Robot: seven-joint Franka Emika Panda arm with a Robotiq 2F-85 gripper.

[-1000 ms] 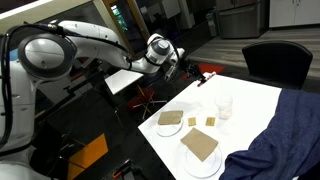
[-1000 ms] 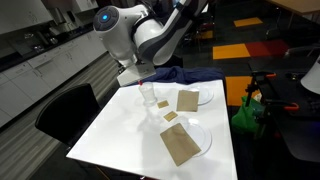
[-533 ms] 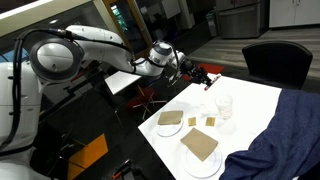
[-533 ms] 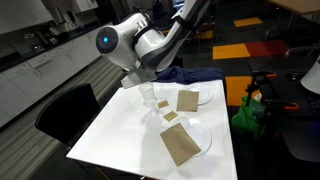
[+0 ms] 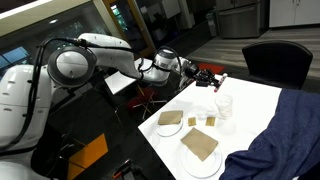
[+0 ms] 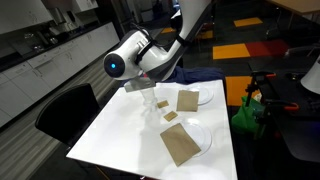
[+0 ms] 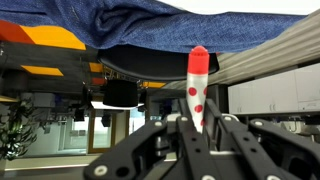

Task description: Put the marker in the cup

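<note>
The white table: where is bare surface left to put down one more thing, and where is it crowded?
The widest bare patch of the table lies between the black chair and the two plates. It is crowded around the cup, tan blocks and plates; the blue cloth covers one end.

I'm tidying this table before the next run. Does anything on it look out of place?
A dark blue cloth is heaped over one corner of the white table, hanging off its edge as if dumped there. Nothing seems spilled or broken; the cup stands upright.
</note>
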